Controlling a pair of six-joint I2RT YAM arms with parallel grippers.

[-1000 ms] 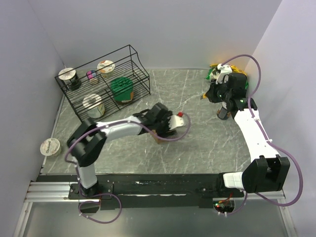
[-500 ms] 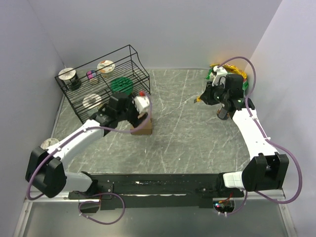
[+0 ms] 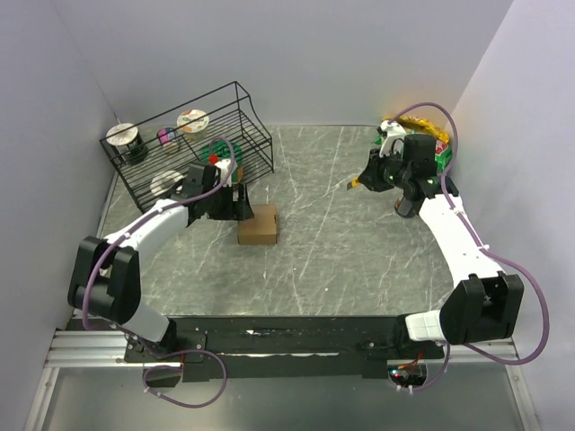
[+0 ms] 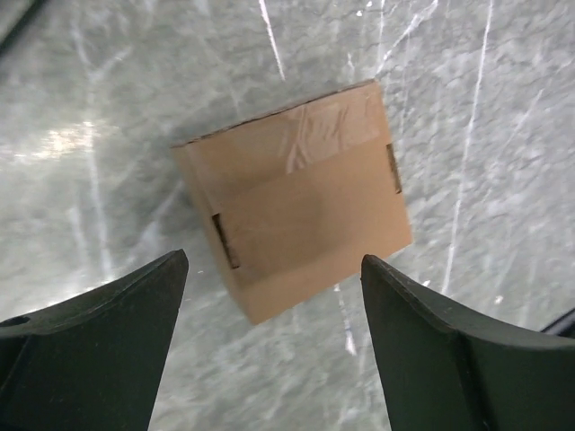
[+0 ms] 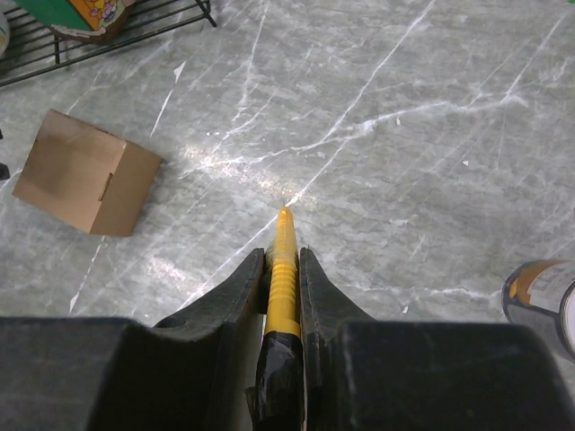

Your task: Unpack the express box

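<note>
The express box [image 3: 258,224] is a small brown carton lying shut on the marble table, with clear tape across its top [image 4: 305,193]. My left gripper [image 3: 237,199] hovers just left of and above it, open, with both dark fingers [image 4: 108,314] clear of the cardboard and nothing between them [image 4: 274,260]. My right gripper [image 3: 364,180] sits at the back right, shut on a yellow cutter [image 5: 284,242] whose tip points toward the table's middle. In the right wrist view the box [image 5: 85,184] lies far to the left.
A black wire rack [image 3: 193,153] holding several cups and a green-lidded tub stands at the back left, close behind my left arm. A green snack bag [image 3: 437,148] lies in the back right corner. A can [image 5: 539,292] stands by my right arm. Walls enclose three sides.
My left arm swung from the table's middle toward the rack, dragging the box left, then opened and drew back off it. The right gripper drifted slightly left with the cutter.
</note>
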